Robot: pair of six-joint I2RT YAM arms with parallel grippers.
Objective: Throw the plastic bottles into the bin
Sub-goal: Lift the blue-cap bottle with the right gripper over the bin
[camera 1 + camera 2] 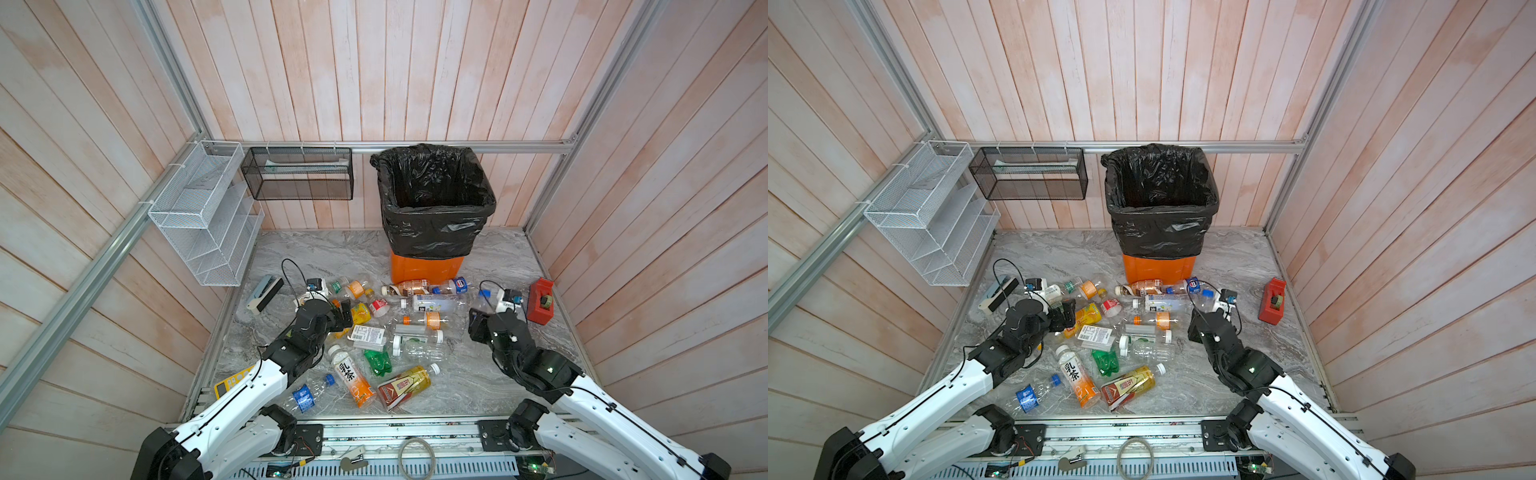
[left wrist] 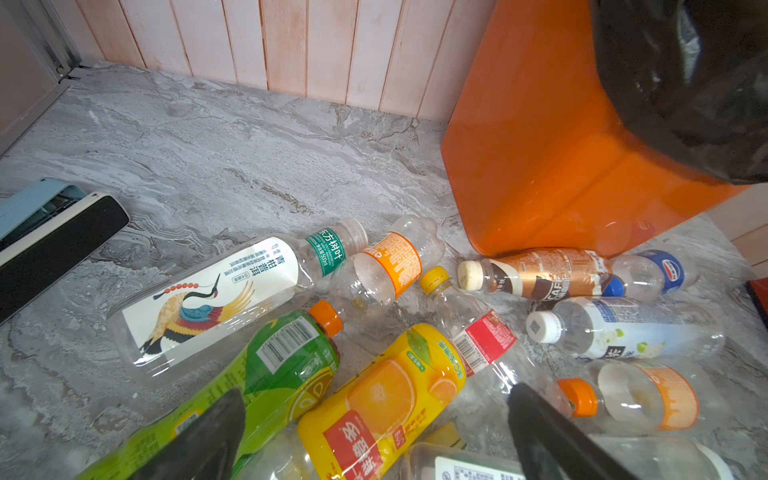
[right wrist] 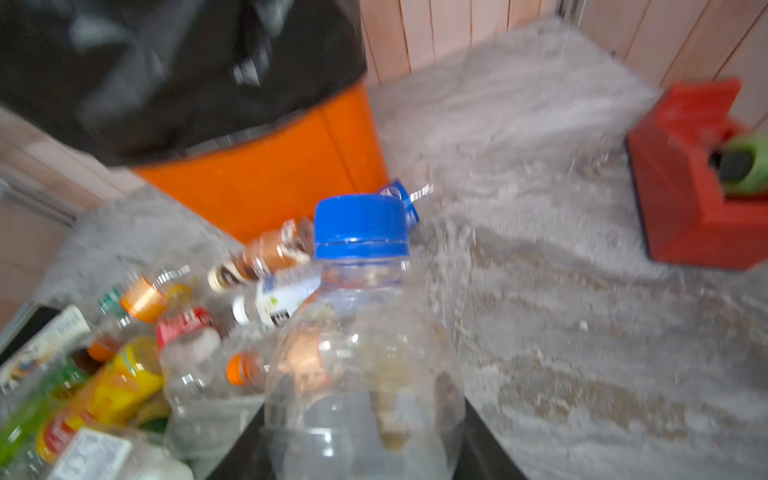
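Observation:
Several plastic bottles (image 1: 409,328) lie scattered on the marble floor in front of the bin (image 1: 427,268), orange with a black bag over its rim; the bin (image 1: 1158,268) shows in both top views. My right gripper (image 3: 363,436) is shut on a clear bottle with a blue cap (image 3: 360,226), cap pointing toward the bin; that bottle (image 1: 481,296) sits just right of the pile. My left gripper (image 2: 376,397) is open, fingers either side of a yellow orange-drink bottle (image 2: 386,374), with a green bottle (image 2: 282,365) beside it. In a top view the left gripper (image 1: 344,311) hovers at the pile's left.
A red tape dispenser (image 1: 540,301) stands right of the held bottle. A yellow calculator (image 1: 230,384) lies under the left arm. A blue and black device (image 1: 266,293) lies at the left. A white wire rack (image 1: 203,216) and black mesh basket (image 1: 297,174) hang on the walls.

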